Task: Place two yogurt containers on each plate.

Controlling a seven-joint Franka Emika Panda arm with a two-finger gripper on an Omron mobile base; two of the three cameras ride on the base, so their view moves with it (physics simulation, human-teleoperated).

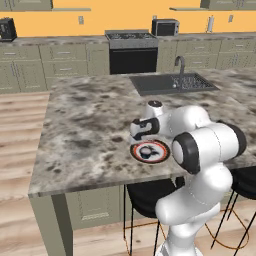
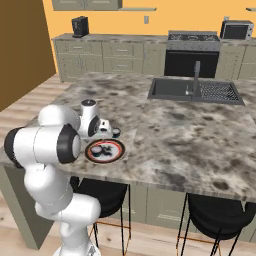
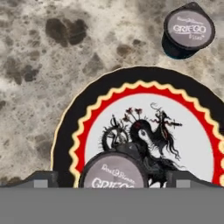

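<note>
The orange-red-rimmed plate (image 3: 175, 131) (image 1: 159, 156) (image 2: 116, 152) lies near the counter's front edge. One dark yogurt cup (image 3: 114, 171) (image 1: 146, 152) sits on its white centre. My gripper (image 3: 113, 180) hangs low over this cup, open, with a fingertip (image 3: 42, 179) on each side and a gap between each tip and the cup. A second dark yogurt cup (image 3: 188, 29) (image 2: 116, 132) stands on the bare counter just beyond the plate's rim. The navy plate and the light blue cups are out of view.
A marble island counter (image 1: 85, 125) carries a sink with a faucet (image 1: 172, 82) at its far side. Black stools (image 2: 215, 212) stand under the front edge. A stove (image 1: 132, 47) and a microwave (image 1: 165, 27) line the back wall.
</note>
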